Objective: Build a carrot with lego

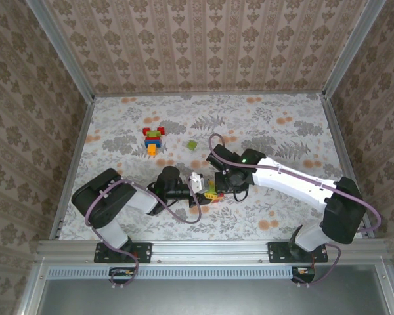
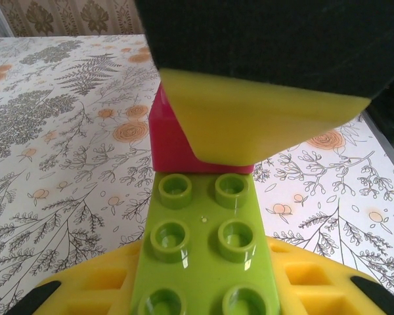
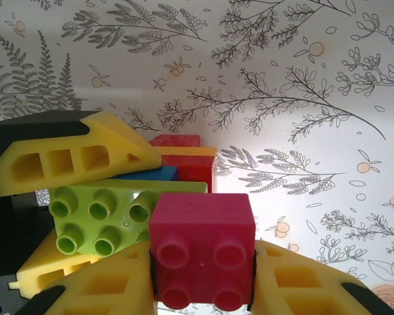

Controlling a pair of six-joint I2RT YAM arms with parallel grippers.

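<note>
My left gripper [image 2: 207, 292] is shut on a light green oblong lego brick [image 2: 207, 246], studs up, between its yellow fingers [image 2: 85, 289]. My right gripper [image 3: 202, 279] is shut on a magenta square brick [image 3: 202, 252]. That magenta brick [image 2: 174, 147] sits at the far end of the green brick [image 3: 95, 220], touching it. Blue [image 3: 148, 174] and red [image 3: 187, 164] bricks show just behind the green one. Both grippers meet mid-table, the left gripper [image 1: 202, 189] beside the right gripper [image 1: 221, 182]. A small stack of red, green, blue and orange bricks [image 1: 153, 138] stands farther back.
A loose light green brick [image 1: 192, 145] lies right of the stack. The floral table [image 1: 282, 131] is walled by patterned panels, with a metal rail [image 1: 203, 248] along the near edge. The right arm [image 1: 295, 184] crosses from the right.
</note>
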